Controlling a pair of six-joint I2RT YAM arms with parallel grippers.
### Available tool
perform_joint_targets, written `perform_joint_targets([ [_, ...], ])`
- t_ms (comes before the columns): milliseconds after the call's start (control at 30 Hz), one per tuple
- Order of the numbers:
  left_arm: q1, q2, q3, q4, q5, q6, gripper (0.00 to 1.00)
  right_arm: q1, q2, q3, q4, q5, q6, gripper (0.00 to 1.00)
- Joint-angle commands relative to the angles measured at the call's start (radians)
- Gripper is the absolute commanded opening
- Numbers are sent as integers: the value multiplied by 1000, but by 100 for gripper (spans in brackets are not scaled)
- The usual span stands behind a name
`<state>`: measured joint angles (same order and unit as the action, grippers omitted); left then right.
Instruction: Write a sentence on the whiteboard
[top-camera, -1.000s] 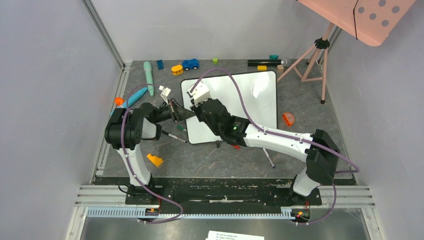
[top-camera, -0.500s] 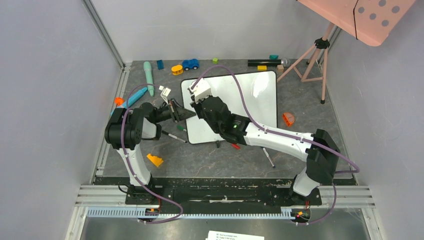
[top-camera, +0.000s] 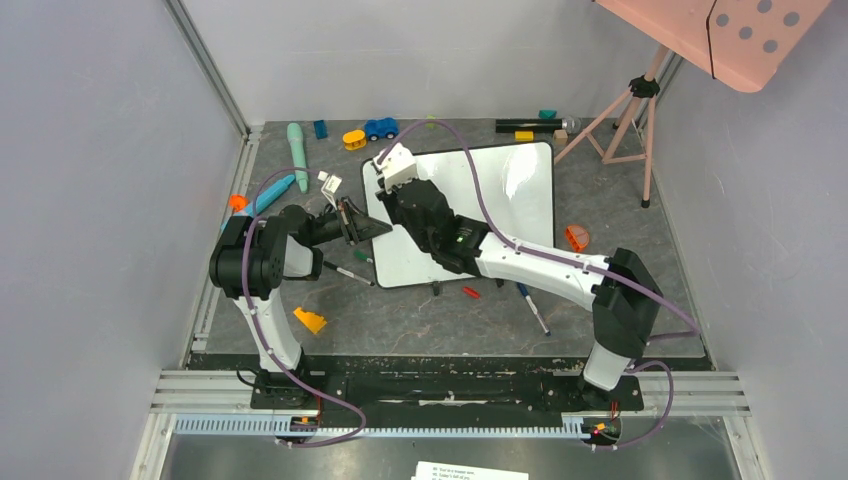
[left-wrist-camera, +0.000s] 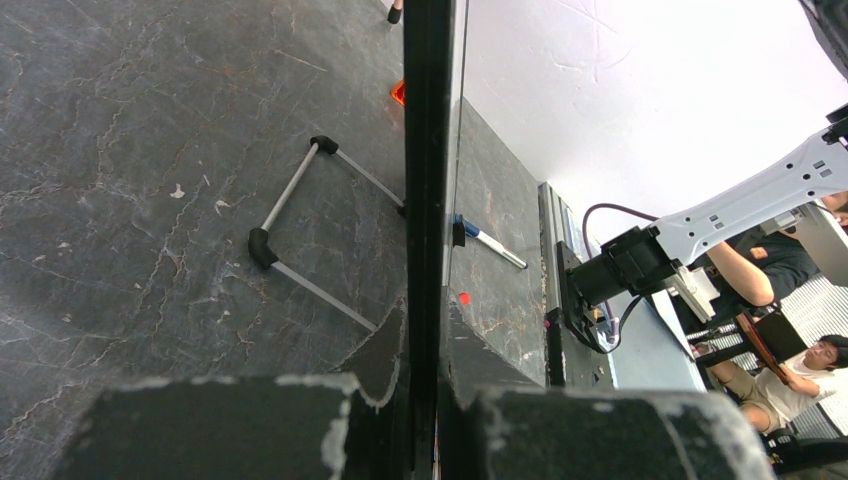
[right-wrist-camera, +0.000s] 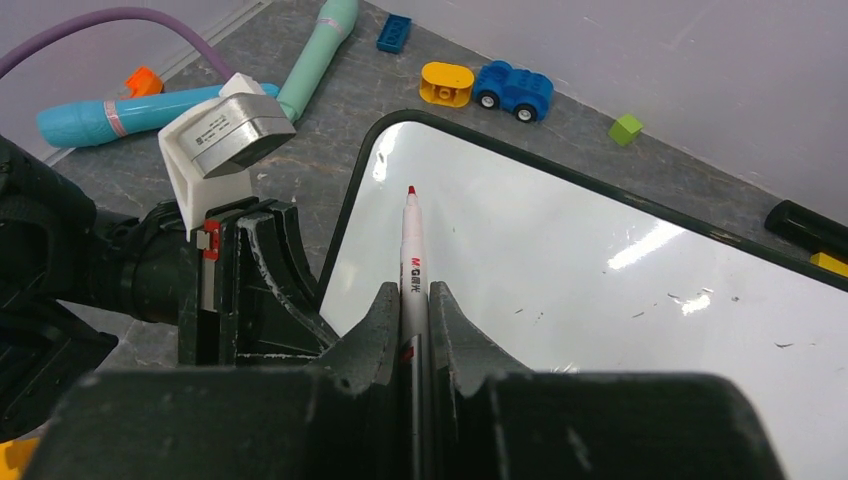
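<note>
Over the far-left corner of the glossy white whiteboard, the right gripper is pinching a red-tipped white marker, and the left gripper is clamping its left rim.

Blue toy car sat at the back wall. Yellow oval block lay just left of the car, dark blue brick further left, long mint-green cylinder left again. Small green cube lay right of the car; black tube and pink tripod stood well right of it. Yellow wedge lay far forward of the car, somewhat left.
</note>
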<state>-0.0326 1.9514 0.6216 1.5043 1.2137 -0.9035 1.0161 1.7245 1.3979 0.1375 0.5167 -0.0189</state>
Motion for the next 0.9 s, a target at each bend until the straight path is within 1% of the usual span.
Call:
perform_joint_targets([
  [0, -15, 11, -2, 52, 4, 86, 2, -15, 17, 70, 15, -8, 3, 0],
  [167, -15, 12, -1, 53, 4, 85, 2, -28, 43, 103, -6, -18, 6, 0],
  [533, -14, 13, -1, 53, 3, 85, 2, -42, 48, 89, -9, -1, 9, 0],
  [867, -16, 13, 0, 53, 4, 84, 2, -51, 71, 109, -6, -46, 12, 0],
])
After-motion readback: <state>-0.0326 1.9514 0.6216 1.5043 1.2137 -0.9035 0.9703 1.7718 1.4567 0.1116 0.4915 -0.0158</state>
